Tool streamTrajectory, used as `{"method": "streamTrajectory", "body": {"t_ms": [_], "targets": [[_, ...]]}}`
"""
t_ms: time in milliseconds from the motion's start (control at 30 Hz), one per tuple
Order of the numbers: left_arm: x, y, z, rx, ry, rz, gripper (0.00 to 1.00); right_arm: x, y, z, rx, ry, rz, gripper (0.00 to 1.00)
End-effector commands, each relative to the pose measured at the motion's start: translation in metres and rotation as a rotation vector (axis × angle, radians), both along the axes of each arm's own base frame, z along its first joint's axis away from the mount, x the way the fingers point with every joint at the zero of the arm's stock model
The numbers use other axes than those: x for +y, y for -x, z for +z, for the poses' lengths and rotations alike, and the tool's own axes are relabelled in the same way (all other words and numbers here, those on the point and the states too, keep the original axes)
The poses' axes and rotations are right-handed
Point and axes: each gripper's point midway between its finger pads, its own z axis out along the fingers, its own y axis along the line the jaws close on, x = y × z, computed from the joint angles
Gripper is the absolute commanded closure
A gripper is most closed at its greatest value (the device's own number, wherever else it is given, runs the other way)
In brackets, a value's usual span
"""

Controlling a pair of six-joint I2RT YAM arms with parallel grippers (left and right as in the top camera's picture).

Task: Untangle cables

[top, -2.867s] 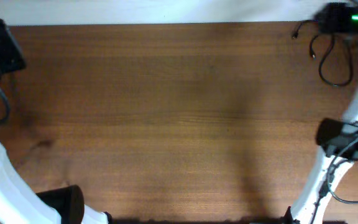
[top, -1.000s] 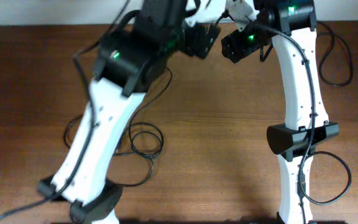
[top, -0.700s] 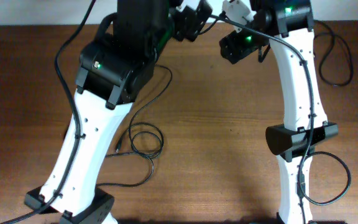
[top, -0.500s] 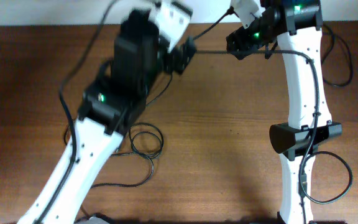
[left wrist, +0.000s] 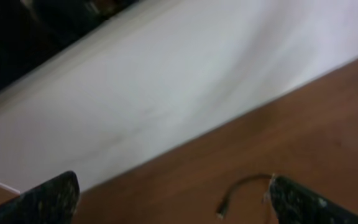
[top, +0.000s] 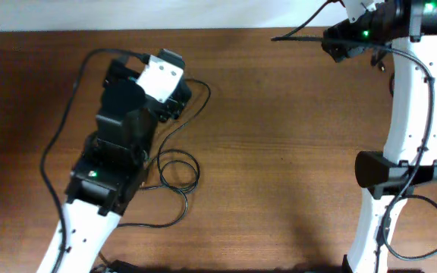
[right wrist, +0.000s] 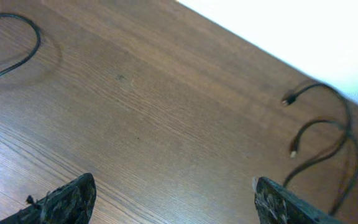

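The left gripper (left wrist: 176,200) hung spread wide and empty, facing the worktop's (top: 279,152) far edge. The looped cables (top: 196,173) lay toward the front edge from it, one strand trailing off toward the far edge. The right gripper (right wrist: 176,200), likewise spread and empty, hovered well apart at the far-right corner, so the left looked nearer.

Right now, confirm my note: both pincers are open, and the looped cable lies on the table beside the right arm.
Not quite. The looped cable lies on the table beside the left arm, not the right one; the overhead view shows it. The left pincer and right pincer are both open, as you noted.
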Motion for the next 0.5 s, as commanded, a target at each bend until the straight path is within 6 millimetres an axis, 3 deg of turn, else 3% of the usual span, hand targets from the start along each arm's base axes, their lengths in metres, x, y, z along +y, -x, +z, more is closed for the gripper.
{"method": "streamTrajectory", "body": {"t_ms": [0, 100, 167, 200, 233, 300, 367, 467], "targets": [[0.024, -0.003, -0.005, 0.04, 0.006, 0.004, 0.01, -0.012, 0.008, 0.03, -0.081, 0.056, -0.023, 0.18], [0.029, -0.006, -0.019, 0.068, 0.044, -0.055, 0.01, -0.02, 0.014, 0.062, -0.188, 0.116, 0.022, 0.17], [0.034, -0.008, -0.018, 0.062, 0.06, -0.04, 0.01, -0.022, 0.011, 0.097, -0.326, 0.173, 0.059, 0.13], [0.034, -0.008, -0.017, 0.058, 0.059, -0.037, 0.01, -0.021, 0.005, 0.126, -0.44, 0.175, 0.06, 0.09], [0.035, -0.008, -0.017, 0.054, 0.059, -0.033, 0.01, -0.015, 0.001, 0.148, -0.532, 0.153, 0.076, 0.02], [0.035, -0.008, -0.017, 0.055, 0.059, -0.034, 0.01, 0.005, 0.002, 0.178, -0.648, 0.079, 0.159, 0.01], [0.035, -0.008, -0.016, 0.054, 0.059, -0.033, 0.01, 0.009, 0.011, 0.176, -0.616, -0.018, 0.164, 0.01], [0.035, -0.008, -0.016, 0.053, 0.059, -0.034, 0.01, 0.01, 0.023, 0.157, -0.525, -0.117, 0.22, 0.01]]}}
